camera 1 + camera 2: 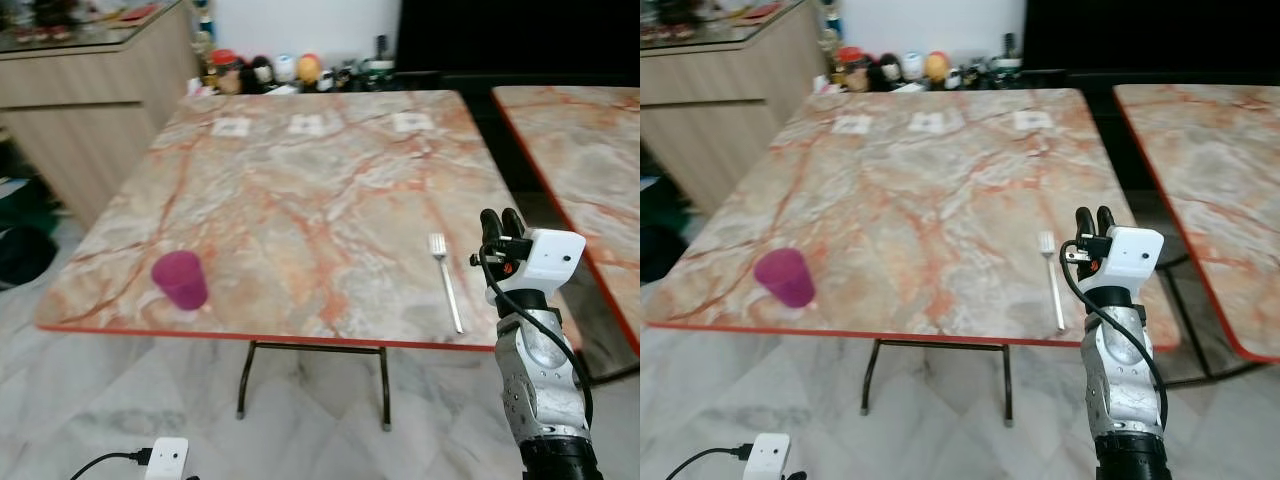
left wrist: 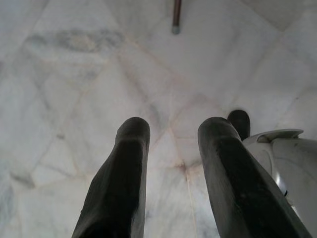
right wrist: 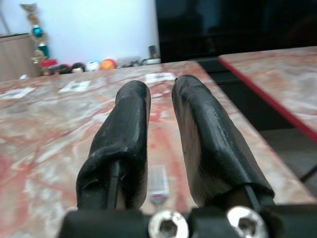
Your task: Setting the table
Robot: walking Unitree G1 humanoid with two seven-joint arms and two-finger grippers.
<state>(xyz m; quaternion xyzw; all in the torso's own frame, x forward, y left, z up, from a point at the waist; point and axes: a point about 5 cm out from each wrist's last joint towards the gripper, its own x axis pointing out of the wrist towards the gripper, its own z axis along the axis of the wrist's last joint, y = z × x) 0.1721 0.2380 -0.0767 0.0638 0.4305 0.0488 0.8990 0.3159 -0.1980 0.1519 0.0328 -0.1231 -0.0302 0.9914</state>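
The right gripper (image 1: 502,222) hangs empty, fingers a little apart, just at 3 o'clock of the fork (image 1: 446,281) lying near the table's (image 1: 300,190) front edge, so I think grabbing the fork comes next.

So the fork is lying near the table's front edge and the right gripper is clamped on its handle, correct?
Not quite. The fork does lie near the front edge of the table, but the right gripper holds nothing: in the left eye view it hovers beside the fork, apart from it, fingers slightly parted.
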